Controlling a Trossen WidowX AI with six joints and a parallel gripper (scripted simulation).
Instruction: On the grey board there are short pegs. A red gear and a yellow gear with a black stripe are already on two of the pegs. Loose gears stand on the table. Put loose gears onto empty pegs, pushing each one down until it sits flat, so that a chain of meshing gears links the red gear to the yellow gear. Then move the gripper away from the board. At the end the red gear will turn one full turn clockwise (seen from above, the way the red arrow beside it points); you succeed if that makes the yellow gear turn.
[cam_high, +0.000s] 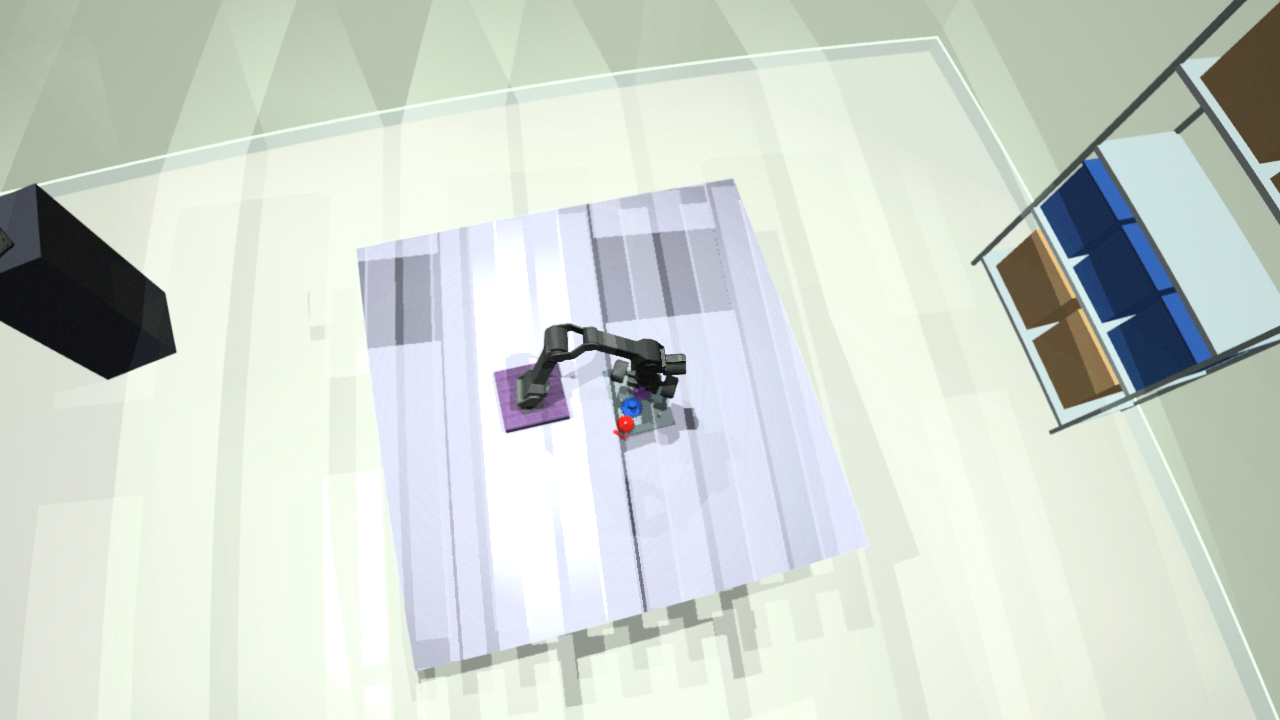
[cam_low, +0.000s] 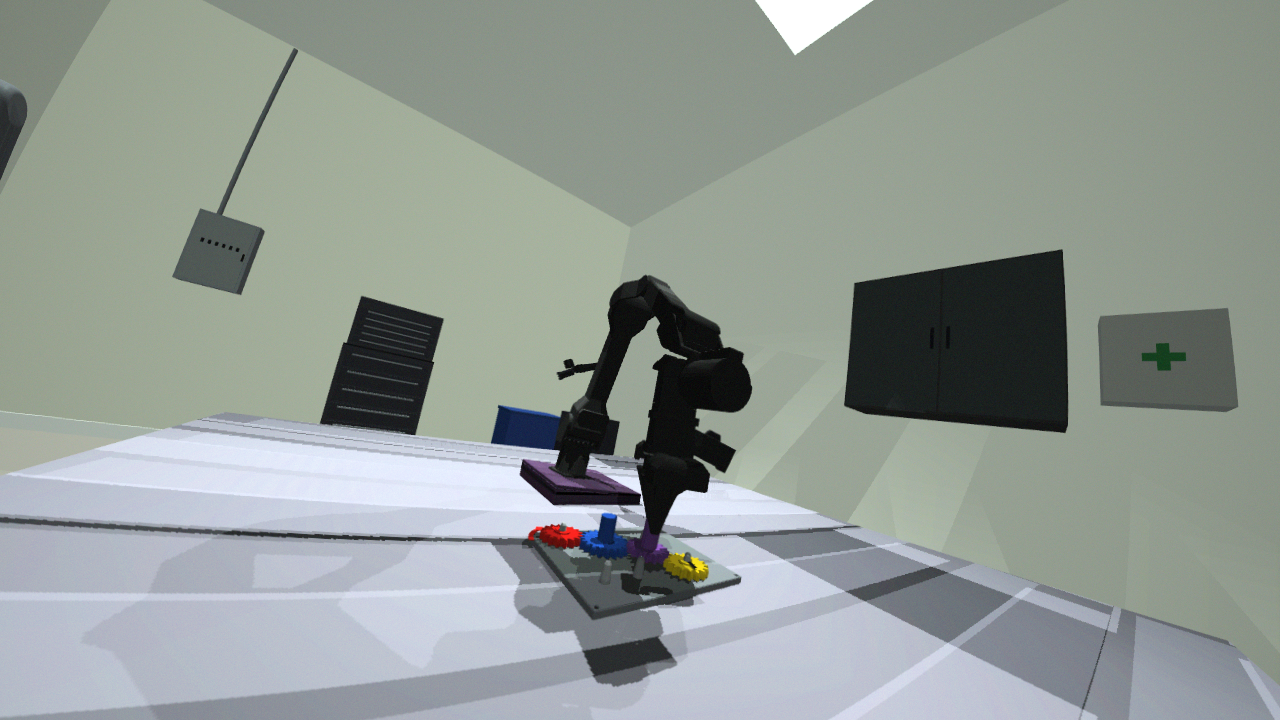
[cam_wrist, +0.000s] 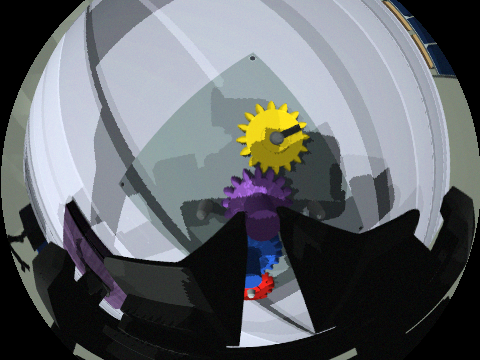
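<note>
The grey board (cam_low: 597, 612) (cam_wrist: 200, 120) carries a row of gears. The red gear (cam_high: 622, 423) (cam_low: 561, 536) (cam_wrist: 265, 288) is at one end, with the blue gear (cam_high: 631, 407) (cam_low: 601, 544) (cam_wrist: 271, 252) beside it. The yellow gear (cam_low: 686, 566) (cam_wrist: 260, 125) with a black stripe is at the other end. The purple gear (cam_low: 657, 551) (cam_wrist: 255, 187) is between blue and yellow, its teeth at the yellow gear's teeth. My gripper (cam_low: 652, 535) (cam_wrist: 260, 215) is shut on the purple gear's upright handle. Whether the purple gear sits fully flat is hard to tell.
Two bare pegs show in the wrist view, one peg (cam_wrist: 204, 210) left and one peg (cam_wrist: 315, 210) right of the purple gear. The blue gear's handle (cam_low: 608, 525) stands up close to my fingers. The arm's purple base plate (cam_high: 554, 410) (cam_low: 581, 490) is behind the board.
</note>
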